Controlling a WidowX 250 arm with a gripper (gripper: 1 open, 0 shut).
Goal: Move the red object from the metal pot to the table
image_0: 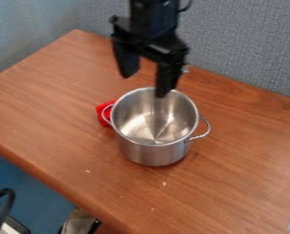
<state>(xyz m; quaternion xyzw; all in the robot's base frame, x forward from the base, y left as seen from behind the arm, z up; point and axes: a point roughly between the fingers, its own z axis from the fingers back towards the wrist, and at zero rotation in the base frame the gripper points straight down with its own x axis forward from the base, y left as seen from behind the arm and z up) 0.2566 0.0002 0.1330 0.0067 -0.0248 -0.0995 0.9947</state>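
A shiny steel metal pot (158, 128) stands upright and lidless near the middle of the brown wooden tabletop (49, 91), a small loop handle on its right side. The red object (104, 113) shows only as a sliver on the tabletop, just left of the pot and partly hidden behind it.

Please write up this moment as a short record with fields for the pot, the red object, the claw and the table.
pot: shiny metal pot, upright on the table, no lid, nothing red visible inside
red object: red object on the table, against the pot's left side, mostly hidden behind it
claw: claw open, fingers pointing down, above the pot's rear rim, holding nothing
table: brown wooden table
task state: red object appears already out of the pot
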